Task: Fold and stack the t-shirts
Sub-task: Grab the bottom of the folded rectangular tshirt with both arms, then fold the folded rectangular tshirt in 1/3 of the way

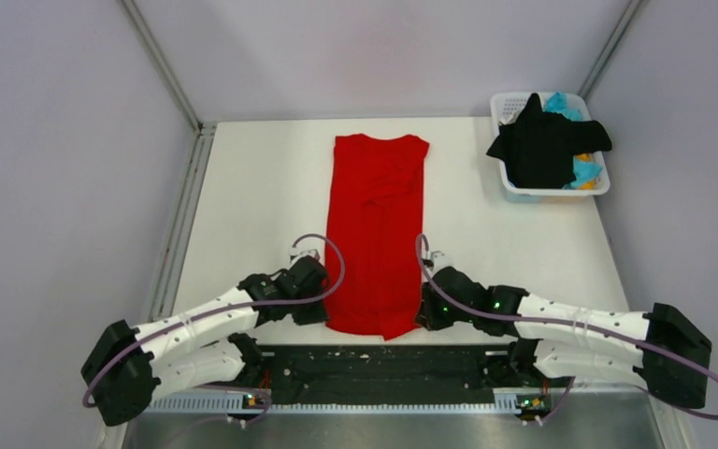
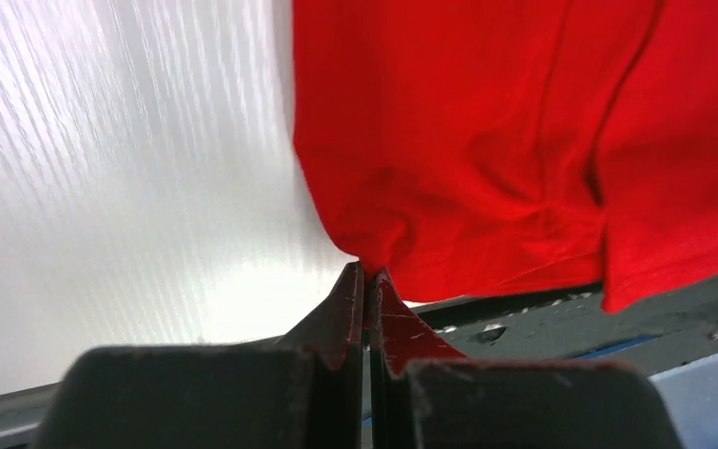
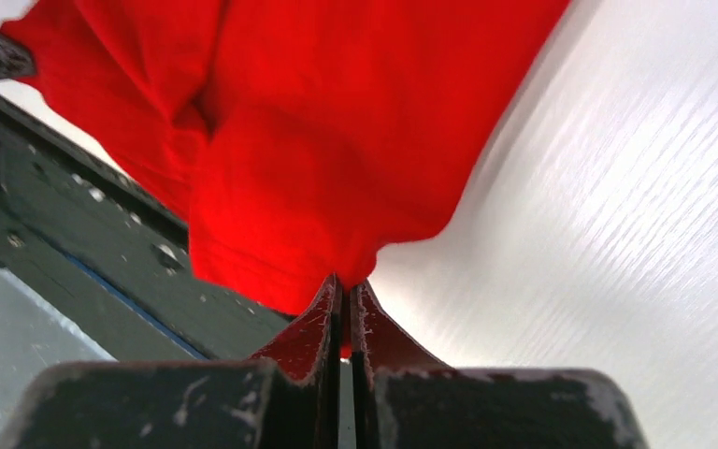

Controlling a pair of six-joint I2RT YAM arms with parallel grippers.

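Top view: a red t-shirt (image 1: 377, 234) lies on the white desk (image 1: 252, 187), folded lengthwise into a narrow strip. Its long axis runs from the near edge of the desk towards the far wall, with the collar end farthest from the arms and the hem end nearest them. The hem reaches the near edge of the desk, between the two arms.

Left wrist view: the left fingers (image 2: 341, 313) are pressed together, pinching the near left corner of the hem. The cloth puckers at the pinch. Right wrist view: the right fingers (image 3: 323, 323) are likewise clamped together on the near right corner, with a little red cloth showing between the tips.

In the top view the wrist housings cover both sets of fingertips, so the grip itself is not visible there. Each wrist view cuts off all but the hem end of the shirt.

At the far right corner stands a white basket (image 1: 552, 192). A black shirt (image 1: 542, 145) is draped over it and hides most of what it holds; bits of cyan cloth (image 1: 561, 103) show at its edges.
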